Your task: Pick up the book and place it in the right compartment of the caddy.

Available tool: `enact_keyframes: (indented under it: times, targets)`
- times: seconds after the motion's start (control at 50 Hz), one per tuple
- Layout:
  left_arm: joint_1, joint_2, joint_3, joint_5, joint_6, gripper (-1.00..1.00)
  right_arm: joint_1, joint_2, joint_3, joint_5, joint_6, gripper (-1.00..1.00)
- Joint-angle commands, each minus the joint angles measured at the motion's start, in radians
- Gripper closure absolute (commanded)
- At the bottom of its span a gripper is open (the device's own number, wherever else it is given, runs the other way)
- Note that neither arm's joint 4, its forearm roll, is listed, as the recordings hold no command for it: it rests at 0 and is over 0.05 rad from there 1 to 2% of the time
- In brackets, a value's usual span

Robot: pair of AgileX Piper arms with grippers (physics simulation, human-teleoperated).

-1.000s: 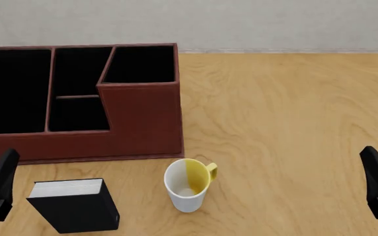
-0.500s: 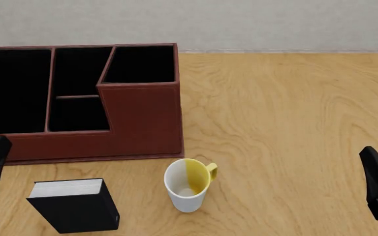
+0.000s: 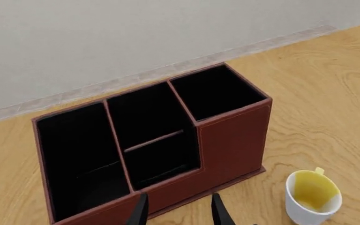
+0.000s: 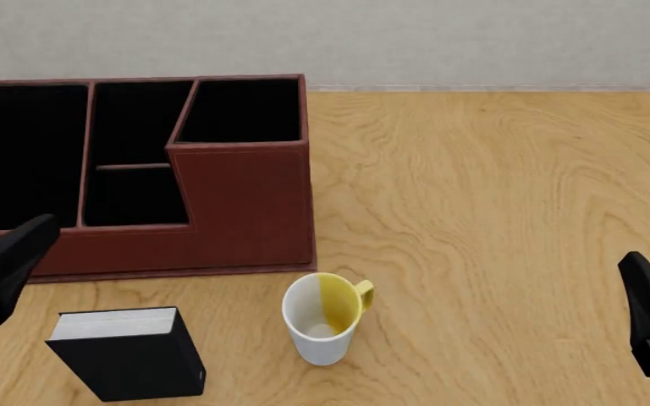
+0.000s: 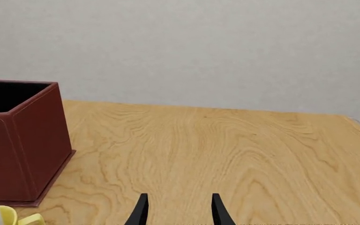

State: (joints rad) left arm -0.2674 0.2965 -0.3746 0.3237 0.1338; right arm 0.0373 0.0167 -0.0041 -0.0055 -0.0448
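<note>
Swung up and inward at left edge since earlier frames: left gripper (image 4: 3,262), fingers spread, empty, above book (image 4: 131,352). Book upright at lower left, before caddy (image 4: 240,220). Right gripper (image 5: 176,211) spread, idle. Grasp not begun.

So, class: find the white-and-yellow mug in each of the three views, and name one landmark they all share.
Front view: the mug stands near the bottom centre, just in front of the caddy's tall corner.
Left wrist view: the mug is in the picture's lower right.
Right wrist view: only the mug's rim and handle show, bottom left corner.
Shared landmark: the caddy.
</note>
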Motion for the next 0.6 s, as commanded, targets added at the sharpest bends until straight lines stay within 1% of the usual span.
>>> enact_keyframes:
  times: [0.02, 0.06, 0.08, 0.1, 0.12, 0.18, 0.2, 0.22, 0.24, 0.28, 0.32, 0.34, 0.4, 0.44, 0.48, 0.52, 0.58, 0.6]
  targets:
    - [-0.047, 0.112, -0.075, 0.101, 0.096, -1.00, -0.017, 0.010, 0.000, -0.003, 0.006, -1.00]
    - [-0.058, 0.124, -0.103, 0.145, 0.110, -1.00, -0.024, 0.002, 0.000, 0.001, 0.010, -1.00]
    - [-0.056, 0.129, -0.105, 0.152, 0.125, -1.00, -0.026, 0.001, 0.000, 0.001, 0.011, -1.00]
    - [-0.056, 0.129, -0.105, 0.152, 0.125, -1.00, -0.026, 0.001, 0.000, 0.002, 0.011, -1.00]
    - [-0.062, 0.132, -0.108, 0.158, 0.145, -1.00, -0.029, 0.009, 0.000, -0.002, 0.009, -1.00]
    - [-0.072, 0.157, -0.142, 0.192, 0.137, -1.00, -0.024, 0.020, 0.000, -0.007, 0.015, -1.00]
    - [-0.088, 0.164, -0.151, 0.206, 0.148, -1.00, -0.023, 0.021, 0.000, -0.008, 0.016, -1.00]
    - [-0.141, 0.176, -0.151, 0.231, 0.167, -1.00, -0.021, 0.023, 0.000, -0.009, 0.015, -1.00]
    - [-0.151, 0.182, -0.158, 0.244, 0.156, -1.00, -0.021, 0.023, 0.000, -0.009, 0.015, -1.00]
    - [-0.120, 0.189, -0.181, 0.265, 0.185, -1.00, -0.020, 0.027, 0.000, -0.012, 0.013, -1.00]
    - [-0.120, 0.198, -0.198, 0.288, 0.213, -1.00, -0.017, 0.033, 0.000, -0.015, 0.014, -1.00]
    - [-0.118, 0.204, -0.210, 0.301, 0.215, -1.00, -0.017, 0.034, 0.000, -0.015, 0.017, -1.00]
    - [-0.092, 0.220, -0.235, 0.340, 0.262, -1.00, -0.010, 0.041, 0.001, -0.019, 0.016, -1.00]
    - [-0.080, 0.228, -0.261, 0.365, 0.276, -1.00, -0.007, 0.045, 0.001, -0.021, 0.013, -1.00]
    - [-0.080, 0.234, -0.283, 0.384, 0.274, -1.00, 0.003, 0.060, 0.001, -0.030, -0.015, -1.00]
    - [-0.073, 0.241, -0.272, 0.389, 0.293, -1.00, 0.007, 0.072, 0.001, -0.036, -0.004, -1.00]
    - [-0.075, 0.254, -0.259, 0.404, 0.317, -1.00, 0.011, 0.075, 0.001, -0.038, -0.006, -1.00]
    - [-0.074, 0.262, -0.272, 0.415, 0.328, -1.00, 0.011, 0.075, 0.001, -0.038, -0.006, -1.00]
